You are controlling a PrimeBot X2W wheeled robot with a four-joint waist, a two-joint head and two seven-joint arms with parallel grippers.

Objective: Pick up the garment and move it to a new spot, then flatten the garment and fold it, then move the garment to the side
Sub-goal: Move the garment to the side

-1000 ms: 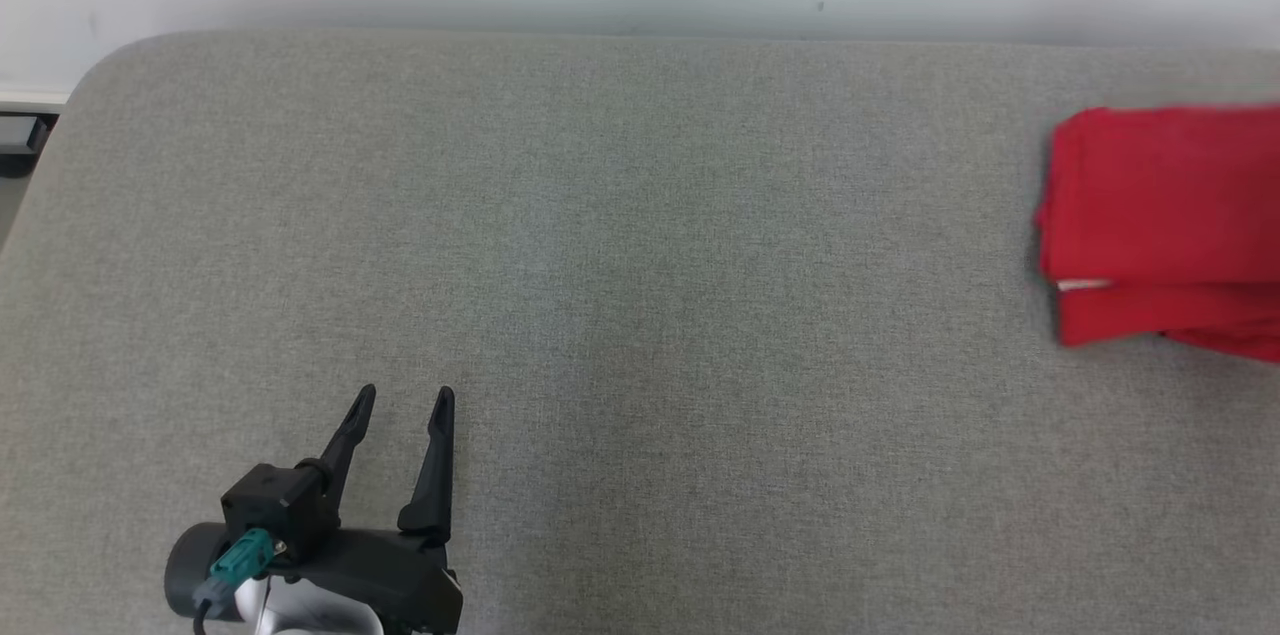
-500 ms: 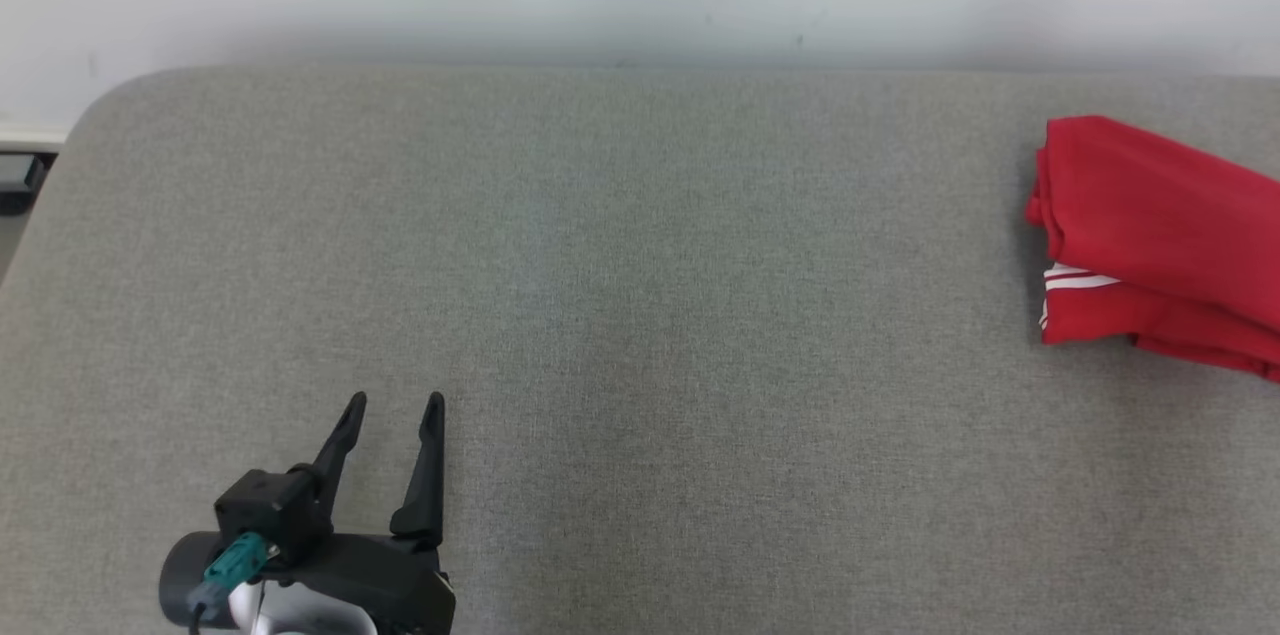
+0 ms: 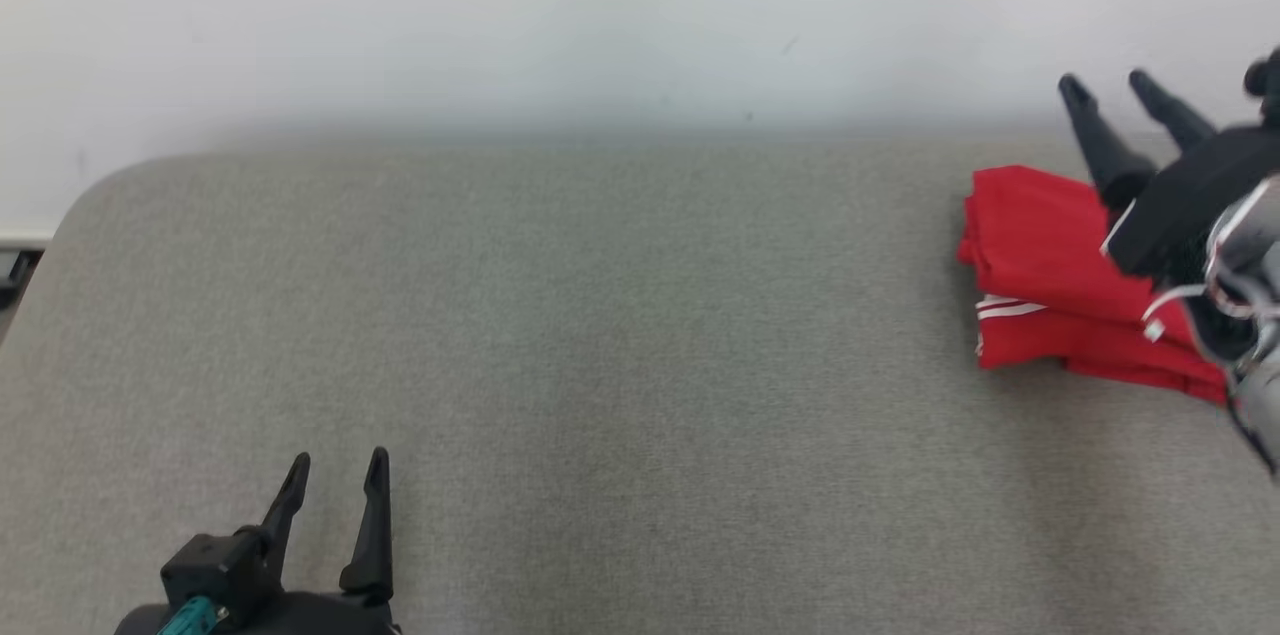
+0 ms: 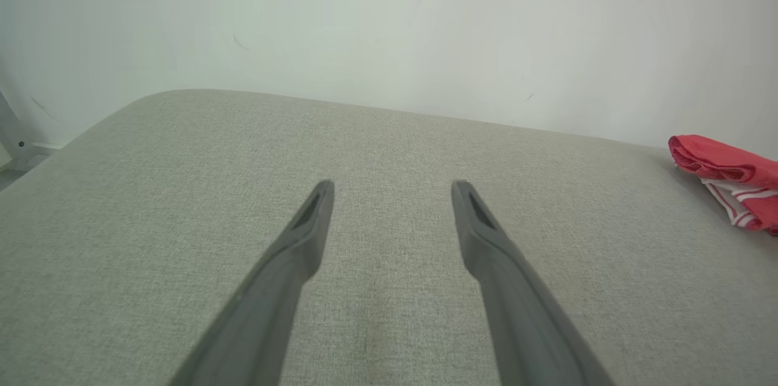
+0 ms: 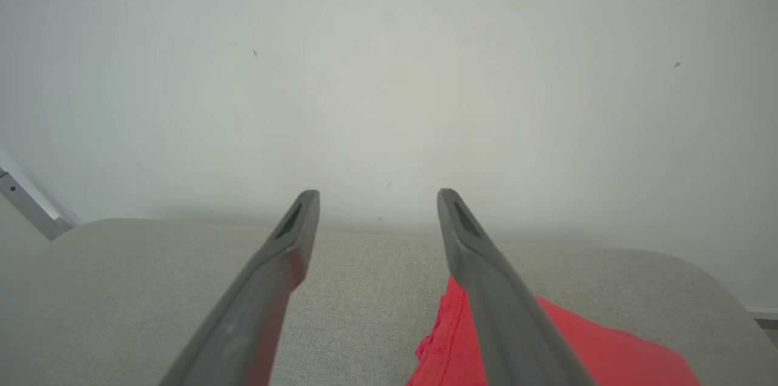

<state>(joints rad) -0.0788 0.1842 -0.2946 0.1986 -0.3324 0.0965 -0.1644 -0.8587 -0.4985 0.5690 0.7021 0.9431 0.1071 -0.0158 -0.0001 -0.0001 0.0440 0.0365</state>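
Note:
The garment (image 3: pixel 1050 275) is red with white stripes and lies folded at the far right of the grey table (image 3: pixel 600 335). It also shows in the left wrist view (image 4: pixel 729 176) and below my right fingers (image 5: pixel 583 349). My right gripper (image 3: pixel 1108 87) hangs open above the garment's far edge, fingers pointing toward the wall, holding nothing. My left gripper (image 3: pixel 338 463) is open over the near left of the table, well apart from the garment, its fingers (image 4: pixel 304 234) empty.
A white wall (image 3: pixel 600 15) runs right behind the table's far edge. The table's rounded left corner (image 3: pixel 90 195) shows, with a dark object (image 3: pixel 15 270) on the floor beyond it.
The head camera has tilted, so the table sits lower in view. My right gripper has come into view above the garment, open. The folded garment's top layer has settled. The left gripper stays open.

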